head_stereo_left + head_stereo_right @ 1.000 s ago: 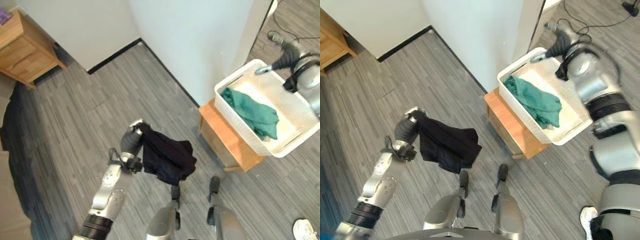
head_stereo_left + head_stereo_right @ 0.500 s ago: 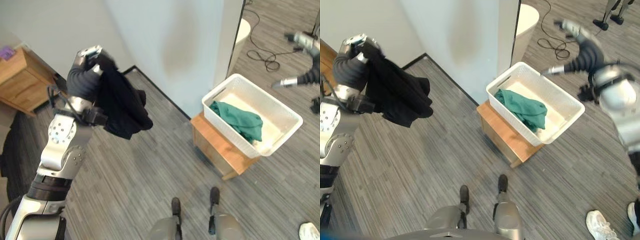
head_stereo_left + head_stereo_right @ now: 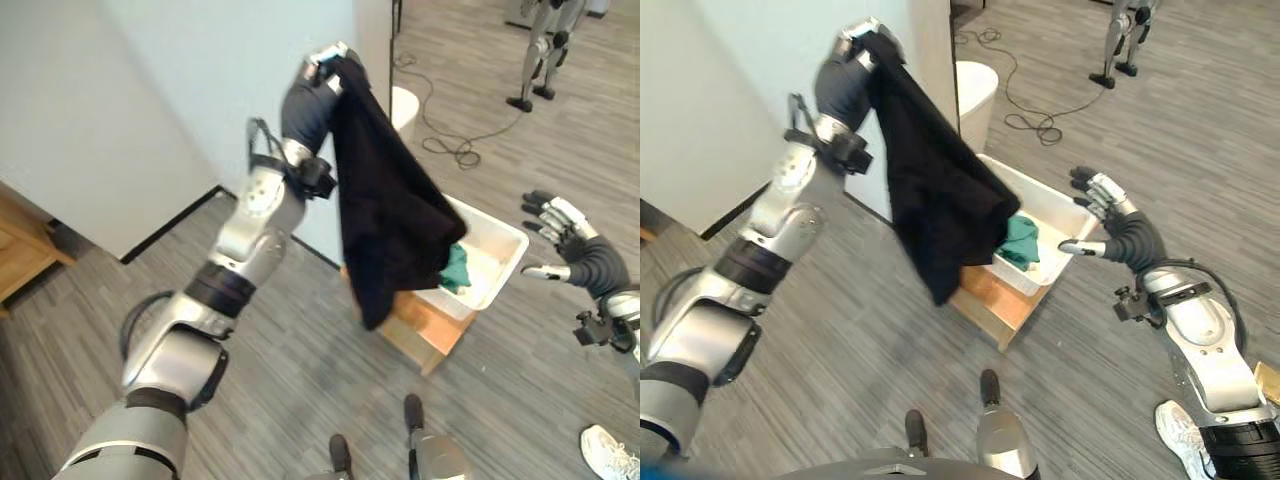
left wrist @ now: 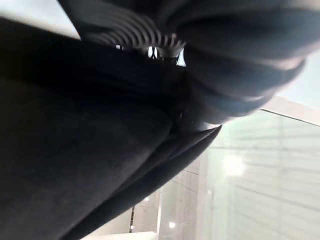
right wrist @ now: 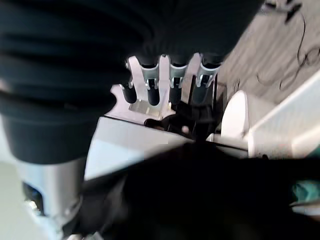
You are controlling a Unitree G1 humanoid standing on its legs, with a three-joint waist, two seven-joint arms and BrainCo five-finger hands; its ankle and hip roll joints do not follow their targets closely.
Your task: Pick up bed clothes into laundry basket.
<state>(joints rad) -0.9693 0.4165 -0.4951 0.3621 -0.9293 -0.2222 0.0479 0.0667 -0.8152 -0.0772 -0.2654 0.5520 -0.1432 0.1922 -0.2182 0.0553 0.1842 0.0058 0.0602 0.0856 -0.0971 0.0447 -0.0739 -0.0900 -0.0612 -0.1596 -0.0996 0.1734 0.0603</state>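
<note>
A pale wall [image 3: 150, 110] takes up the far left of the room, its corner jutting out over the grey plank floor [image 3: 840, 340]. Just past that corner, a low wooden stand [image 3: 990, 295] sits on the floor, and on top of it rests the white laundry basket [image 3: 1055, 215]. A green cloth [image 3: 1020, 242] lies bunched inside the basket, toward its near end.

The robot's left arm is stretched up and across, and its left hand [image 3: 318, 85] is clenched tight round the top of a black garment [image 3: 385, 215]. That garment hangs long and loose from the fist, drooping down in front of the basket's left side so that it hides part of the rim and the stand. Its lowest point dangles near the stand's near-left corner, clear of the floor.

Off to the right, the right hand [image 3: 1102, 205] is held up beside the basket's right edge with fingers spread straight and nothing in it.

Farther back, a white rounded bin [image 3: 975, 90] stands by the wall corner, and a black cord [image 3: 1025, 105] snakes across the floor beyond it. Another robot's legs [image 3: 540, 50] stand at the far right, and a white shoe [image 3: 610, 455] shows at the near right.
</note>
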